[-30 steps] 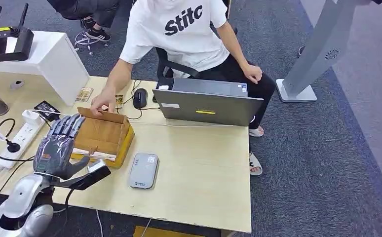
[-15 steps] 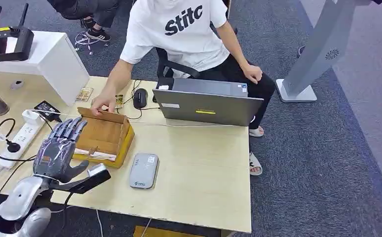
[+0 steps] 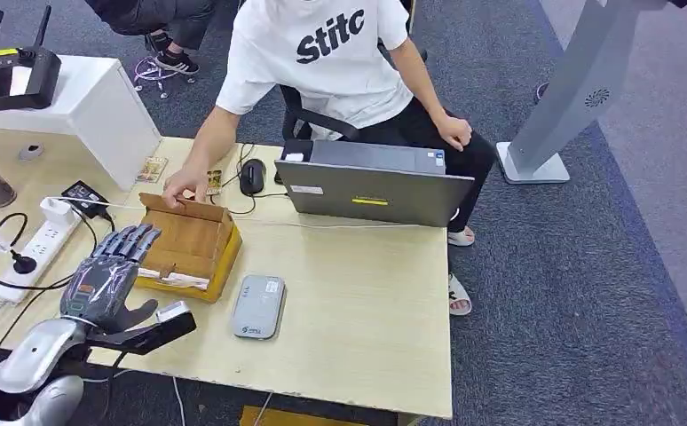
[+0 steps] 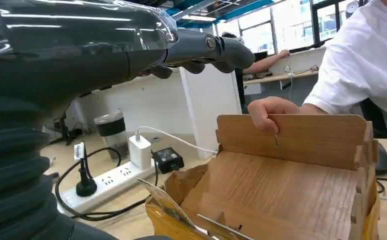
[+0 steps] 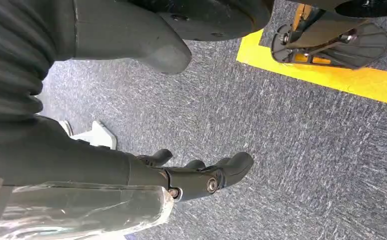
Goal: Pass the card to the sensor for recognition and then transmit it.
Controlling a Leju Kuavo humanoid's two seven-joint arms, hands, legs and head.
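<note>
One robot hand (image 3: 109,271) hovers over a pale wooden desk (image 3: 367,302) beside an open wooden box (image 3: 189,248).

Dark speckled carpet (image 3: 588,266) surrounds the desk, and a grey floor stand (image 3: 580,89) rises at the room's right. The left hand, dark and glossy with a grey thumb, holds nothing, its fingers (image 4: 221,50) stretched out and slightly apart above the box's near edge. White cards (image 3: 176,278) stand along the brown wood-grain box's near side; a tan card edge (image 4: 169,202) shows in the left wrist view. A rounded grey card reader (image 3: 258,306) lies flat just beside the box. A person's hand (image 3: 183,188) grips the box's far flap. The right hand (image 5: 201,175) hangs over carpet, fingers loosely curled, empty.
</note>
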